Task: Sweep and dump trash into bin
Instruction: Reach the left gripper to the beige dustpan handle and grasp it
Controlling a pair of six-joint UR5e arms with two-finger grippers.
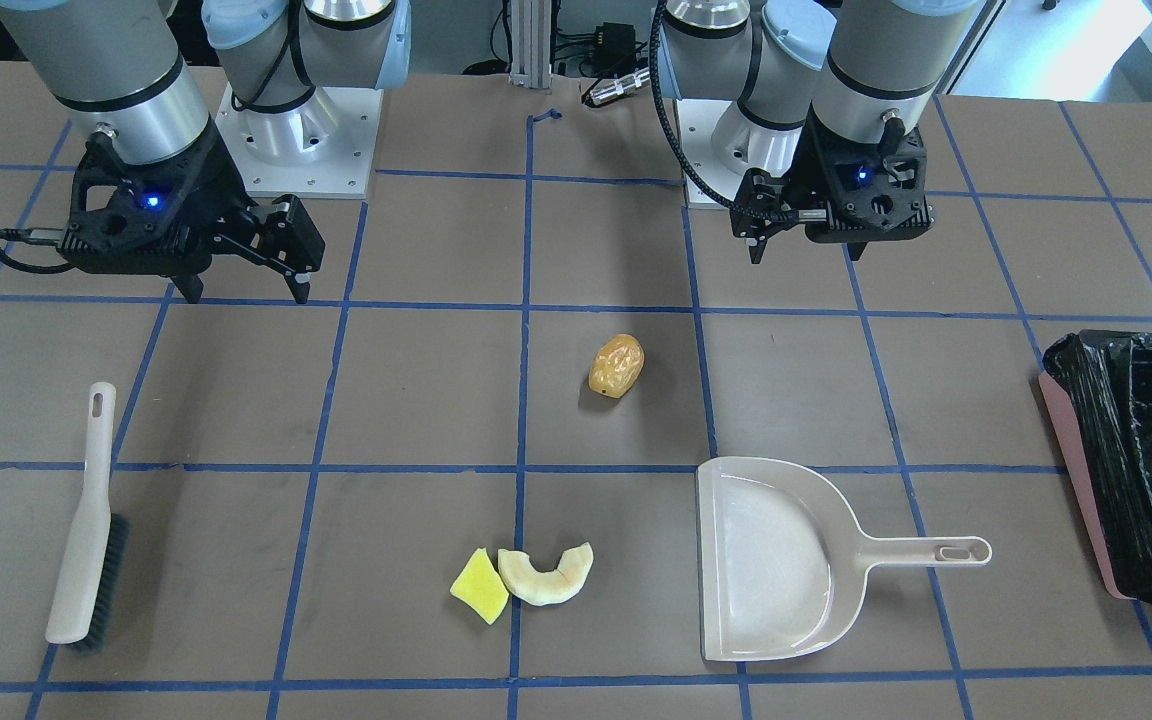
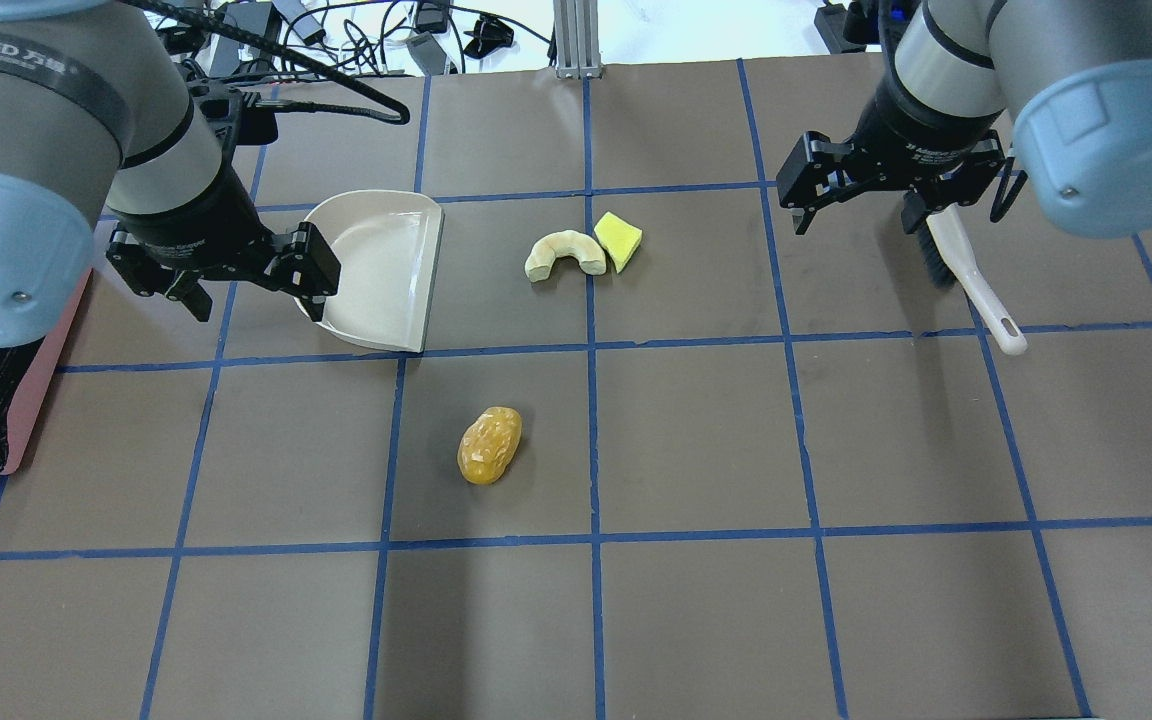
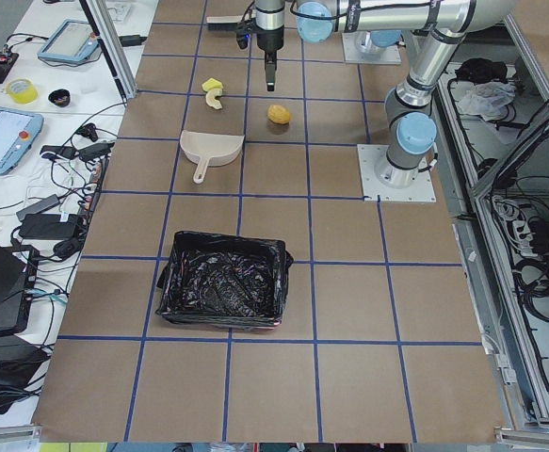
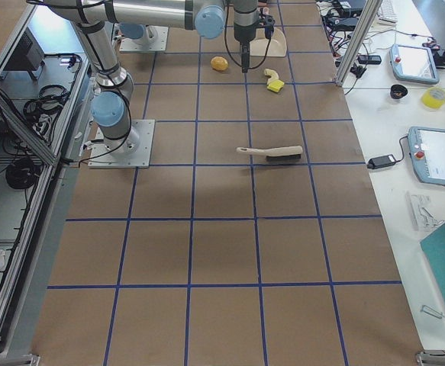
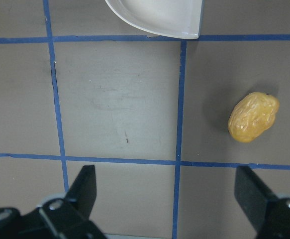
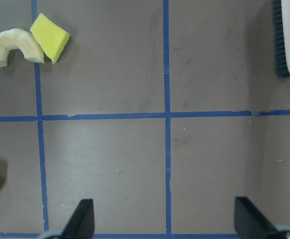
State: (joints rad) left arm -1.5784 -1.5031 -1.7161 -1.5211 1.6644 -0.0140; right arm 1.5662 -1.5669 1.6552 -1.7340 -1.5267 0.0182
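While both arms hang above it with nothing in hand, the brown table [image 1: 416,400] with its blue tape grid carries everything for the job. At the table's end on the robot's left stands the bin [image 1: 1076,470], with pink walls and a black bag inside, well apart from all the trash.

The left gripper [image 1: 806,250] hovers on the dustpan's side with its fingers spread apart and empty. The right gripper [image 1: 241,292] hovers on the brush's side, also spread and empty.

The beige dustpan [image 1: 766,560] lies flat and holds nothing. Its straight mouth faces the two scraps that lie together, and its handle points toward the bin. The brush [image 1: 86,510] lies on its side near the other end of the table, untouched.

The cream rind slice [image 1: 546,575] and the yellow wedge [image 1: 479,585] touch each other, near the dustpan's mouth. The golden-brown nugget [image 1: 616,366] lies alone, closer to the robot and well apart from them. I judge that the task is not yet begun.

Several things could go wrong. The brush handle is thin and lies low on the table, so a grasp from above may slip or strike the surface. The nugget looks rounded, so a hard stroke may roll it past the pan. If the pan is not pressed down, scraps may push it back or slide under its lip. The way to the bin is long, so a tilted pan may spill.
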